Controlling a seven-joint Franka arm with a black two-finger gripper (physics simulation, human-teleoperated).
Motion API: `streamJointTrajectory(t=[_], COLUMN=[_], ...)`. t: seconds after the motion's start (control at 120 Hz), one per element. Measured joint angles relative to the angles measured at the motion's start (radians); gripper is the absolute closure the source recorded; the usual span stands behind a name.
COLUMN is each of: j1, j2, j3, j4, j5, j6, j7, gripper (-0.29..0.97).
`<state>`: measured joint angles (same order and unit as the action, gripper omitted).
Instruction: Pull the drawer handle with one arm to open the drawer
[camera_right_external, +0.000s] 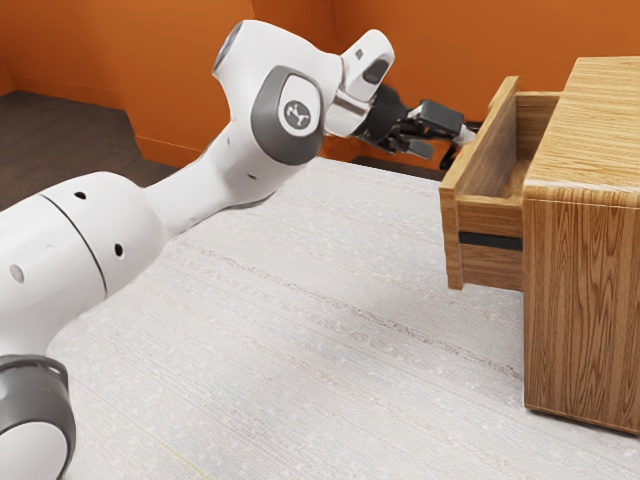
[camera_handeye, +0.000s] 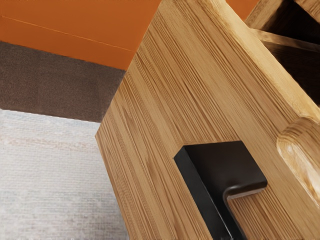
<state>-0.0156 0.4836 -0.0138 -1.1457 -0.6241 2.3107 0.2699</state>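
The wooden drawer (camera_right_external: 487, 165) stands pulled partway out of the wooden cabinet (camera_right_external: 585, 290), with its black slide rail (camera_right_external: 490, 241) showing on the side. My black gripper (camera_right_external: 450, 138) reaches the outer face of the drawer front near its top edge and is shut on the black drawer handle (camera_right_external: 453, 156), which is mostly hidden behind the front panel. In the wrist view the drawer front (camera_handeye: 190, 100) is very close, with the handle's black mount (camera_handeye: 220, 175) just under my hand.
The cabinet stands at the exterior view's right on a pale table (camera_right_external: 330, 340). Orange walls (camera_right_external: 160, 60) and a dark floor (camera_right_external: 60, 130) lie behind. My white arm (camera_right_external: 200, 190) stretches across from the exterior view's left.
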Motion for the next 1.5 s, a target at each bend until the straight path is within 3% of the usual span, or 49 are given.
streamJointTrajectory(t=[0.383,1.5], j1=[-0.007,-0.005], j2=[-0.090,-0.278], j3=[0.087,0.239], j4=[-0.128,-0.341], j5=[-0.050,-0.064], j6=[-0.004,-0.028], j7=[0.026,0.087], gripper=[0.00,0.00])
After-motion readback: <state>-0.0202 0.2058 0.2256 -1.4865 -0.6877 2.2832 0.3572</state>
